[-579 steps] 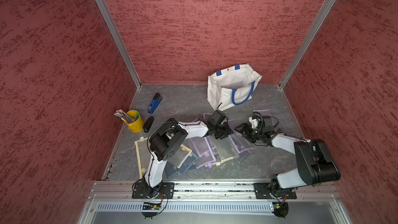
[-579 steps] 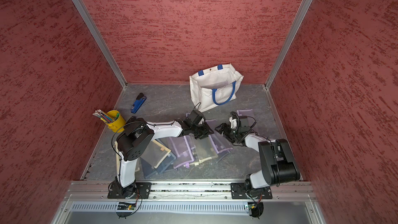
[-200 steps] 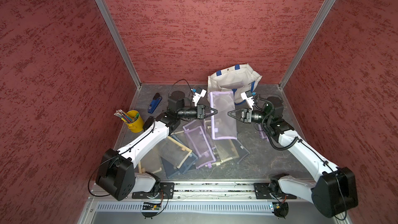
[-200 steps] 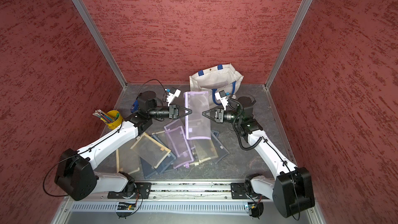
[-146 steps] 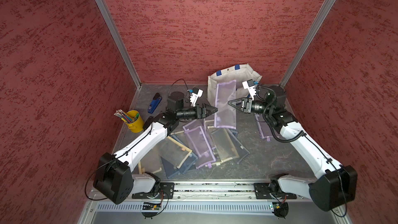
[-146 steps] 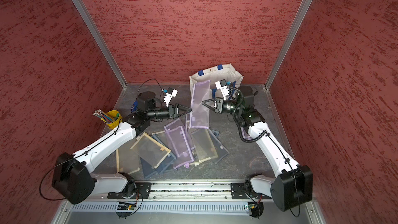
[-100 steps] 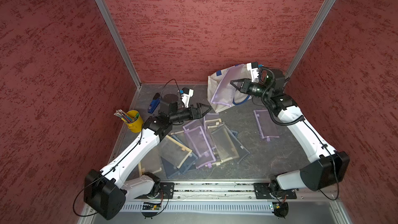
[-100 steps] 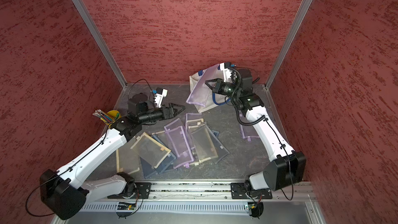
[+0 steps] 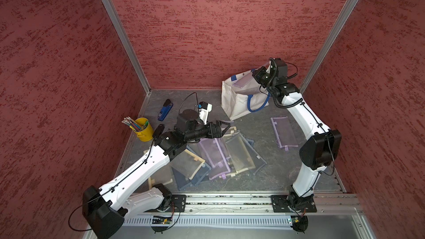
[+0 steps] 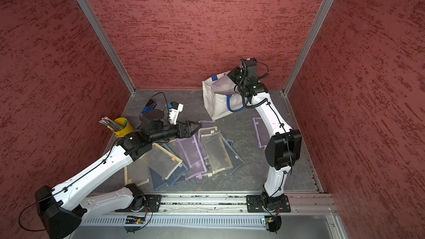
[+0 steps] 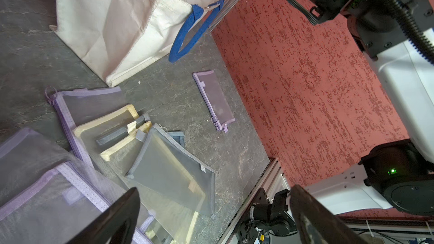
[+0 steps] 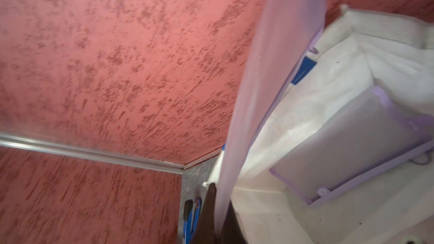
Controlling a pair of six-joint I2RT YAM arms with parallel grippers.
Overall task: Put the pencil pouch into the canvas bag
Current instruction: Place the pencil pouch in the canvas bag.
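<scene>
Now the right claw (image 12: 219,210) pinches the pencil pouch (image 12: 277,66).

Cloth, mesh and matt stone in front of you

You see the canvas bag (image 9: 238,106) as coarse off-white woven cloth with blue webbing handles (image 11: 181,35). The pencil pouch (image 12: 265,78) is sheer lilac mesh with smooth tape edging. The surface (image 9: 271,171) looks like matt dark-grey stone, the walls (image 9: 207,31) like rough red plaster. The bucket (image 9: 146,132) is glossy yellow, and the arm shells (image 9: 147,166) are smooth white plastic.
</scene>
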